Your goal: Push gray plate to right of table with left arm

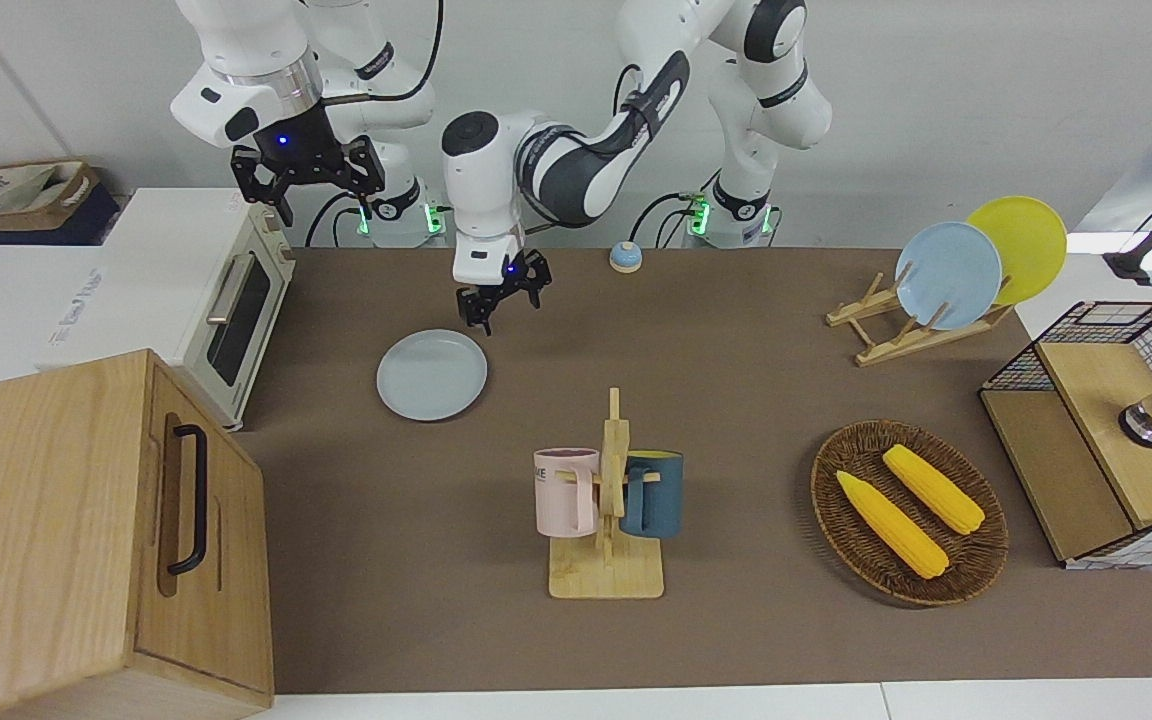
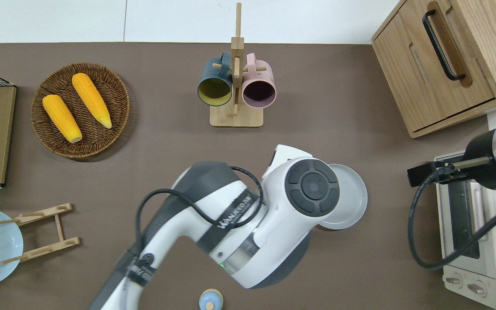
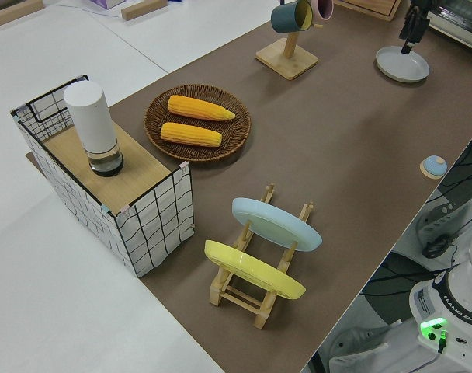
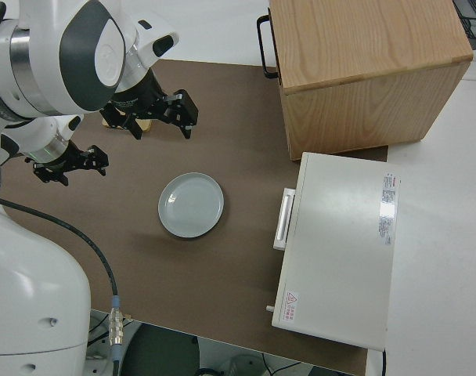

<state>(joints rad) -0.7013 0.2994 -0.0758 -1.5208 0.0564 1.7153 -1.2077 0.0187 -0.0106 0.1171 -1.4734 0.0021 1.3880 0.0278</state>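
Observation:
The gray plate (image 1: 432, 374) (image 4: 191, 205) (image 3: 402, 64) lies flat on the brown table (image 1: 736, 400), toward the right arm's end and close to the toaster oven. My left arm reaches across the table. Its left gripper (image 1: 498, 308) (image 4: 67, 166) (image 3: 411, 31) hangs open and empty high above the table, well off the plate's rim, on the side toward the robots and the left arm's end, apart from the plate. In the overhead view the arm's round joint hides the gripper and part of the gray plate (image 2: 348, 202). The right gripper (image 1: 314, 188) is parked and open.
A toaster oven (image 1: 231, 300) and a wooden cabinet (image 1: 86, 520) stand at the right arm's end. A mug rack (image 1: 608, 500) is mid-table. A corn basket (image 1: 906, 510), a plate rack (image 1: 896, 325), a wire box (image 1: 1096, 430) and a small bell (image 1: 625, 257) sit toward the left arm's end.

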